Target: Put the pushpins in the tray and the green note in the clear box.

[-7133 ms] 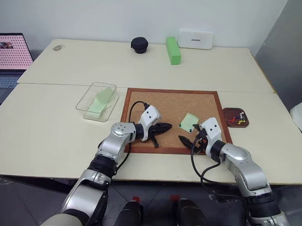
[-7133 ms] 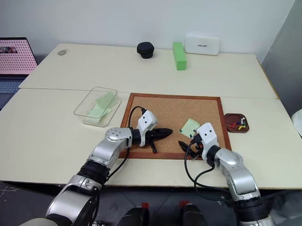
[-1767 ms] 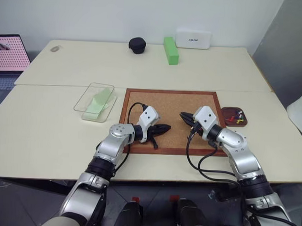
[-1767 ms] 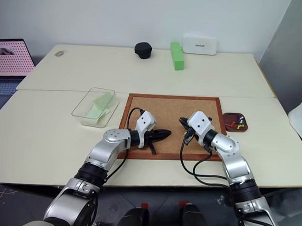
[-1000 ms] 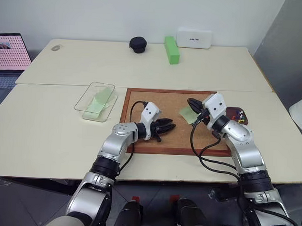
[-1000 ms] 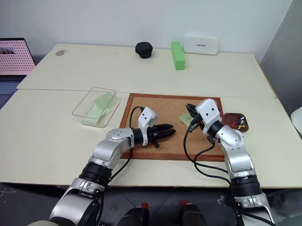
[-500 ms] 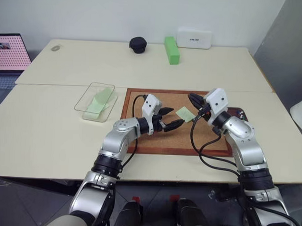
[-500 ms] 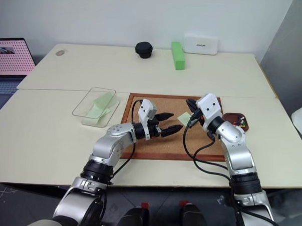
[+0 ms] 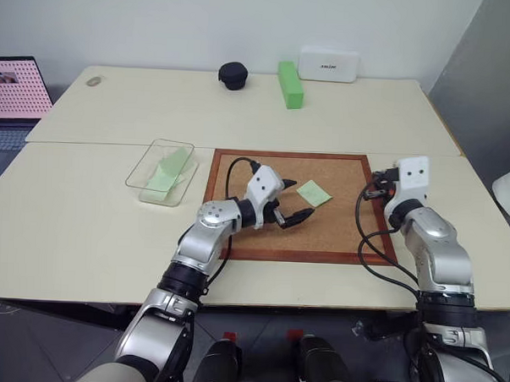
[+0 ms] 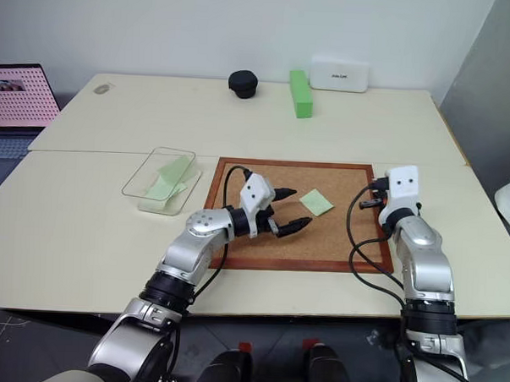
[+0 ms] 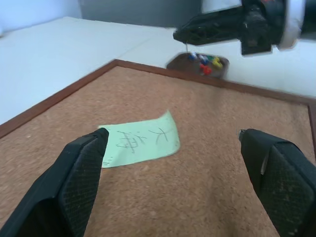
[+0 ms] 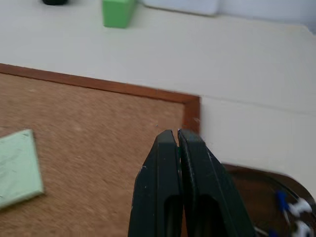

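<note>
The left gripper (image 9: 293,199) is held level with its jaws spread wide. The right gripper (image 12: 177,136) is closed, apparently on a pushpin.

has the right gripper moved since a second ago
Yes. The right gripper, shut, has swung from over the corkboard beside the green note out to the board's right edge, toward the tray.

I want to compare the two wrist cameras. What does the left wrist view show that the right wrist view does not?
Left wrist view alone: the left gripper open toward the green note, the writing on the note, and the right gripper above the tray.

Right wrist view alone: the green block and white case.

Both: the corkboard, the note, the tray of pushpins.
</note>
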You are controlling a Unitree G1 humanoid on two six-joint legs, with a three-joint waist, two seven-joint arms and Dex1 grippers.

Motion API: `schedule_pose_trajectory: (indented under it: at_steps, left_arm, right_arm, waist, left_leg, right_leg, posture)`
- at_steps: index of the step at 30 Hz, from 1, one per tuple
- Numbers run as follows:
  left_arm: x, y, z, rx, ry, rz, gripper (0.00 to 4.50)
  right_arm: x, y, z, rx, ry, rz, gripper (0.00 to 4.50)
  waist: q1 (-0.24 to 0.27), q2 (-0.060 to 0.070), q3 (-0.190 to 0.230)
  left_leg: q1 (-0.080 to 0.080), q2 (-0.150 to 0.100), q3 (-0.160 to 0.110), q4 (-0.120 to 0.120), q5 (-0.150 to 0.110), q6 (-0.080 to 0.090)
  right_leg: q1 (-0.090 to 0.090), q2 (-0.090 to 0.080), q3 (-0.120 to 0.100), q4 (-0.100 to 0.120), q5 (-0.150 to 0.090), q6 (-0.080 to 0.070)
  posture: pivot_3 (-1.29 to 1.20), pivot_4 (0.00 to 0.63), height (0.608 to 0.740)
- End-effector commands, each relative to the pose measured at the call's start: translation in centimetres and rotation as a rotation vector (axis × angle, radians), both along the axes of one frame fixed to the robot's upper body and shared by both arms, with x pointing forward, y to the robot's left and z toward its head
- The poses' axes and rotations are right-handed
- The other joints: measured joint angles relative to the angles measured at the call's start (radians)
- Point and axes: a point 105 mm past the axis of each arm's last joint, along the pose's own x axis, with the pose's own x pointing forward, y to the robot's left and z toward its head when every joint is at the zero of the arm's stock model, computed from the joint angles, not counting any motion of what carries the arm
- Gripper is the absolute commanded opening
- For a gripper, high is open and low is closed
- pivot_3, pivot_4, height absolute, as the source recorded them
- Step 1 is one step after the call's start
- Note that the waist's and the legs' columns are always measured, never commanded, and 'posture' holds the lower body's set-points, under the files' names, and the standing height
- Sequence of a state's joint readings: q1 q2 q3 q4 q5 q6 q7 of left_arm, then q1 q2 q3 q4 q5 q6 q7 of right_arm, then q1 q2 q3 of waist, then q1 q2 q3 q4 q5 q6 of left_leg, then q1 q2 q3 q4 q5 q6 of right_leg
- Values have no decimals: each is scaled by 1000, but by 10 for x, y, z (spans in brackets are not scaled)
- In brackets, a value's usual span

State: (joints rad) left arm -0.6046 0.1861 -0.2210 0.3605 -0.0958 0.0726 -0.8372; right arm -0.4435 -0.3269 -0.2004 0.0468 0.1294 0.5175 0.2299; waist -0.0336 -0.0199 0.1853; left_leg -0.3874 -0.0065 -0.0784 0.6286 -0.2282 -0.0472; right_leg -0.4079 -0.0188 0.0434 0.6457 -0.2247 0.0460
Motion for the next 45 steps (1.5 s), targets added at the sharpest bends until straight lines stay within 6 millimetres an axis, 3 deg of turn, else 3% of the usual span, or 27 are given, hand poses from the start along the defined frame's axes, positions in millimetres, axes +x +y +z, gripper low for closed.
schedule_pose_trajectory:
  at_steps: [1, 10, 21, 31, 36, 40, 45]
  left_arm:
    - [-9, -13, 17, 10, -117, -94, 4479]
    - [-17, -21, 30, -27, -164, -173, 4479]
    - [-17, -17, 24, -11, -148, -158, 4500]
    - [-15, -15, 23, -9, -140, -144, 4500]
    - [-13, -15, 23, -15, -136, -139, 4500]
    - [-2, -9, 24, -5, -129, -66, 4500]
    - [10, 2, 18, 27, -92, 12, 4500]
  right_arm:
    - [-5, -21, 5, 28, 0, -99, 0]
    - [-6, -30, -3, 88, 43, -144, 0]
    - [4, -37, 2, 70, 12, -158, 2149]
    - [5, -44, 5, 49, -3, -178, 4422]
    - [5, -46, 8, 33, -18, -189, 4470]
    - [2, -27, 22, -44, -96, -62, 4470]
    - [-25, 28, 21, -108, -140, 305, 4470]
  waist:
    - [0, 0, 0]
    - [0, 0, 0]
    - [-2, 0, 0]
    - [-1, 0, 0]
    - [-1, 0, 0]
    - [-1, 0, 0]
    - [-5, 0, 0]
  left_leg:
    - [0, 0, 0, 0, 0, 0]
    - [-2, 0, 0, 0, 0, 0]
    - [-2, 0, 0, 0, 0, 0]
    - [-2, 0, 0, 0, 0, 0]
    - [-2, 0, 0, 0, 0, 0]
    - [-2, 0, 0, 0, 0, 0]
    - [-2, 0, 0, 0, 0, 0]
  right_leg:
    - [0, 0, 0, 0, 0, 0]
    - [-1, 0, 0, 0, 0, 0]
    - [-1, 0, 0, 0, 0, 0]
    - [-1, 0, 0, 0, 0, 0]
    - [-1, 0, 0, 0, 0, 0]
    - [-1, 0, 0, 0, 0, 0]
    - [-2, 1, 0, 0, 0, 0]
  posture:
    - [0, 150, 740]
    - [0, 150, 740]
    - [0, 150, 740]
    - [0, 150, 740]
    - [0, 150, 740]
    - [0, 150, 740]
    - [0, 150, 740]
